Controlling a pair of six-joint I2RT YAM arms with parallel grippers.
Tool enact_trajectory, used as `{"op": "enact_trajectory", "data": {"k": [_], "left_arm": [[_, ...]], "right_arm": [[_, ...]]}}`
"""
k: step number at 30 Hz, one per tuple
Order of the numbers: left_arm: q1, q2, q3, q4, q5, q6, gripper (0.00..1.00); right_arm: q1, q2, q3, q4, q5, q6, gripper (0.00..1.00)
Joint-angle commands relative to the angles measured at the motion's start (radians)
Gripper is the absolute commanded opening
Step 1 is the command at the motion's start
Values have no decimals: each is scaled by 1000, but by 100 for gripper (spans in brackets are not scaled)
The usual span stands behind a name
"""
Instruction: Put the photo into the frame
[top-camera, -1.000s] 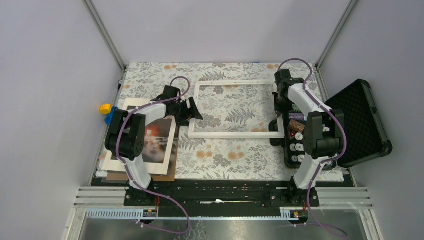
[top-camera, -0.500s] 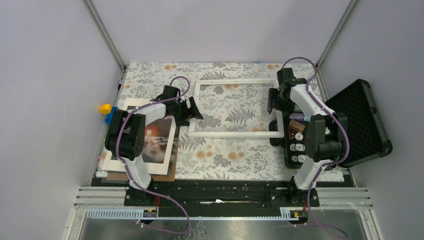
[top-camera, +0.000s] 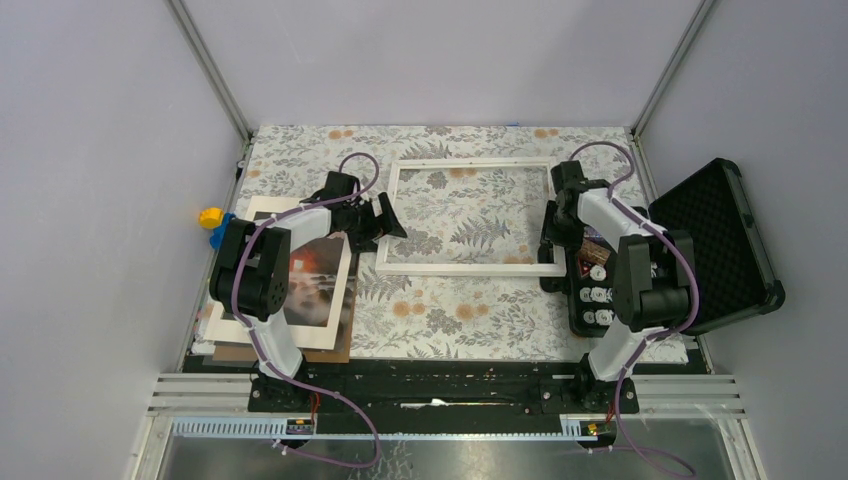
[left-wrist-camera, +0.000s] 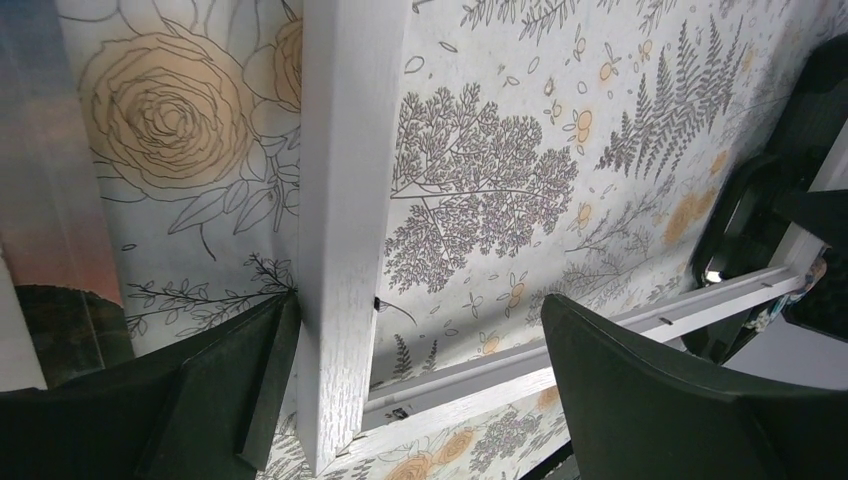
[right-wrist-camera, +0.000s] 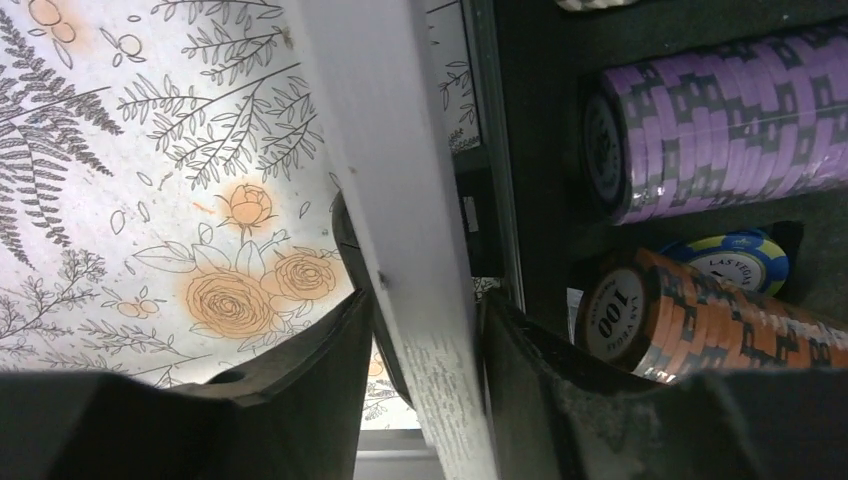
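The white frame (top-camera: 470, 268) lies flat in the middle of the floral cloth. The photo (top-camera: 318, 285), dark with an orange glow, rests on a white mat (top-camera: 262, 212) at the left. My left gripper (top-camera: 388, 228) is open at the frame's left bar. In the left wrist view that bar (left-wrist-camera: 345, 180) stands against one finger (left-wrist-camera: 200, 380) of the left gripper (left-wrist-camera: 415, 310), the other finger is far off, and a strip of the photo (left-wrist-camera: 45, 200) shows at the left edge. My right gripper (top-camera: 553, 228) (right-wrist-camera: 420, 305) has closed on the frame's right bar (right-wrist-camera: 400, 150).
An open black case (top-camera: 720, 240) holding poker chips (right-wrist-camera: 700, 110) stands right beside the frame's right bar. A brown backing board (top-camera: 346, 345) pokes out under the mat. A yellow and blue object (top-camera: 212, 220) sits past the cloth's left edge.
The right gripper opened, then came down and closed on the frame's right bar. The left jaws opened wider.
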Motion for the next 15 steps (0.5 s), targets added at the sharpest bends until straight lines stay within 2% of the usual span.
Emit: {"op": "enact_trajectory", "data": {"k": [1, 8, 11, 13, 15], "left_arm": [[2, 13, -8, 73, 32, -51, 98], [1, 95, 119, 106, 58, -128, 98], [1, 156, 224, 108, 61, -139, 98], [4, 205, 324, 87, 55, -130, 98], [5, 276, 497, 33, 41, -100, 98]], "right_arm": [[11, -63, -36, 54, -13, 32, 44], [40, -180, -63, 66, -139, 112, 11], [52, -247, -99, 71, -216, 184, 8], [62, -302, -156, 112, -278, 261, 3], [69, -374, -244, 171, -292, 364, 0]]}}
